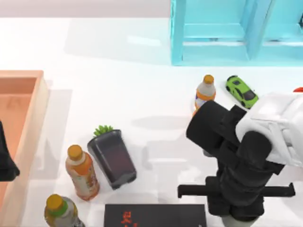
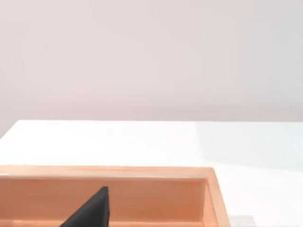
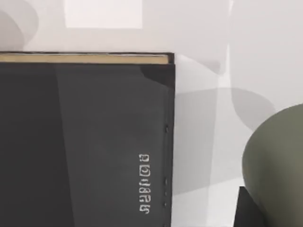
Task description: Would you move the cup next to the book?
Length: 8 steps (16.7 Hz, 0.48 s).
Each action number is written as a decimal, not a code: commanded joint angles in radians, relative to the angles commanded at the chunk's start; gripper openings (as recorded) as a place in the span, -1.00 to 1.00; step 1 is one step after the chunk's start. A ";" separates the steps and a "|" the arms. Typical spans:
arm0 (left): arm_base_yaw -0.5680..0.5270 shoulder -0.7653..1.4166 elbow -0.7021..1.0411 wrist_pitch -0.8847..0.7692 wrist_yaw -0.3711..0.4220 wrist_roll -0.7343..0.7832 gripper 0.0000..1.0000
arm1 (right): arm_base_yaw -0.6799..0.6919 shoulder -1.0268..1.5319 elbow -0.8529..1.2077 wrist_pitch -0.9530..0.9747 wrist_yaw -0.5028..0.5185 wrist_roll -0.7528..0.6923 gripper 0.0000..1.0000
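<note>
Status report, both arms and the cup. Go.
Right arm low at table's front right, beside the book. Cup close at its wrist, right of the book, fingers unseen. Left gripper parked over the wooden tray. Black plant pot behind the book.

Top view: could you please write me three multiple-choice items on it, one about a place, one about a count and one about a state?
1. Where does the book lie?
A) at the lower edge, below the plant pot
B) at the upper edge
C) at the left edge

2. How many drink bottles are on the table?
A) one
B) three
C) five

3. How does the plant pot sit?
A) upright
B) tipped on its side
C) upside down

Answers: 1 A, its black cover meets the lower edge; 2 B, three capped bottles show; 3 B, its dark wall faces up, with the leaves at one end.
</note>
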 joint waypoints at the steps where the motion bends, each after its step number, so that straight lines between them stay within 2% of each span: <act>1: 0.000 0.000 0.000 0.000 0.000 0.000 1.00 | 0.000 0.000 0.000 0.000 0.000 0.000 -1.00; 3: 0.000 0.000 0.000 0.000 0.000 0.000 1.00 | 0.000 0.000 0.000 0.000 0.000 0.000 -1.00; 8: 0.000 0.000 0.000 0.000 0.000 0.000 1.00 | 0.000 0.000 0.000 0.000 0.000 0.000 -0.25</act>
